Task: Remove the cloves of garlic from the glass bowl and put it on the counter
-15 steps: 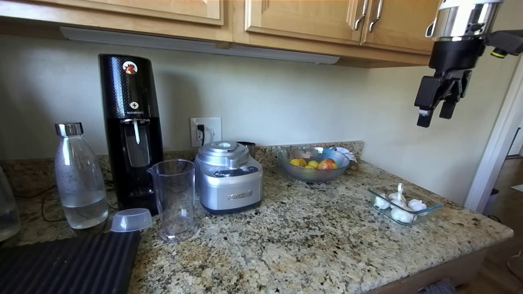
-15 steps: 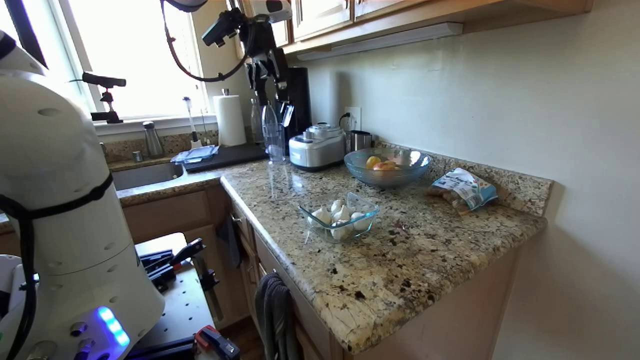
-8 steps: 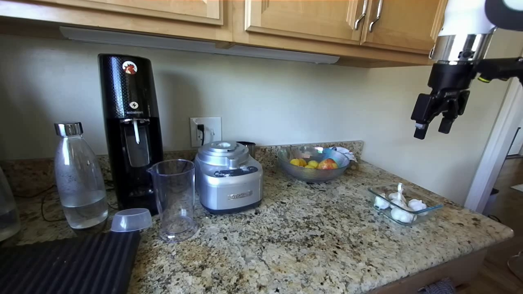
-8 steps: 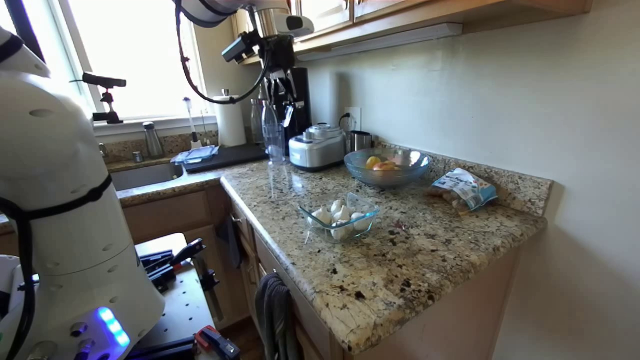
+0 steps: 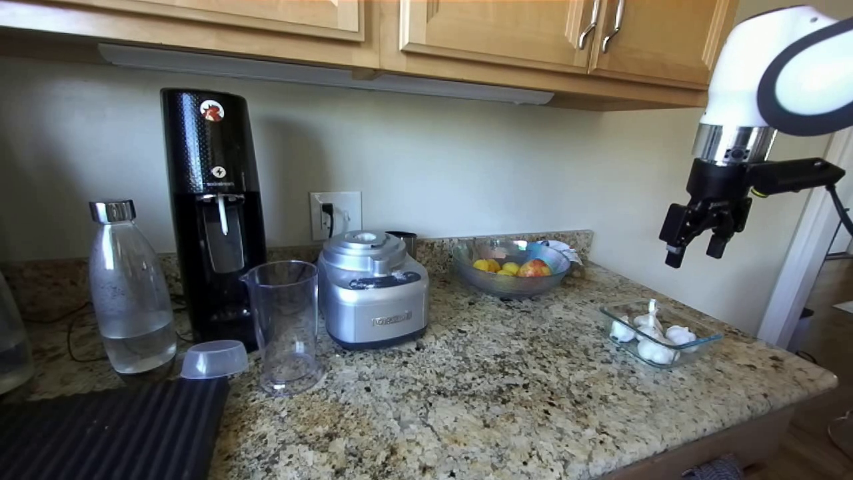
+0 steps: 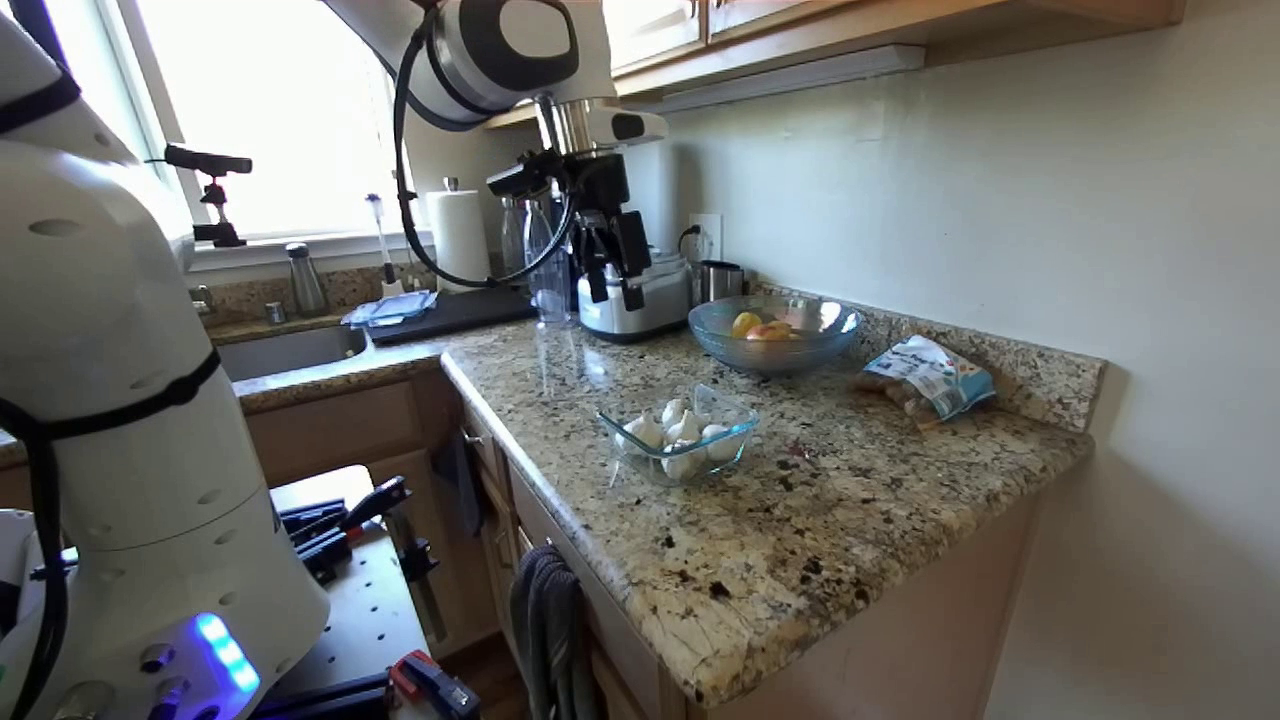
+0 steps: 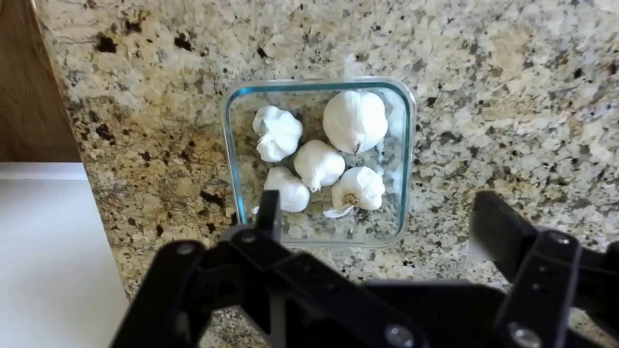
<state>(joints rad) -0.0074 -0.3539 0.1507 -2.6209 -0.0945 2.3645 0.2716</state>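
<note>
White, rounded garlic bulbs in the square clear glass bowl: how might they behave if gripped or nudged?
The white, rounded garlic bulbs would probably roll unevenly, being lobed; the walls of the square clear glass bowl should contain them. Papery-looking skins may slip or flake; a pale scrap shows beside one.

Wall point(image 5: 440, 167) pale, outlet point(image 5: 339, 228) fitted. Wood cabinets point(image 5: 500, 37) above, pale strip point(image 5: 320, 76) mounted beneath. Window point(image 6: 280, 115) glaring white. Floor point(image 5: 813, 447) brown, partly visible.

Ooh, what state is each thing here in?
Fingers: apart, holding nothing
Square glass dish: uncovered
Garlic bulbs: five, inside that dish
Silver-capped bottle: closed, partly filled
Fruit bowl: uncovered, holding fruit
Black plug: in its outlet
Upper cabinet doors: shut
Blue lights: on
Printed bag: can't tell if open
</note>
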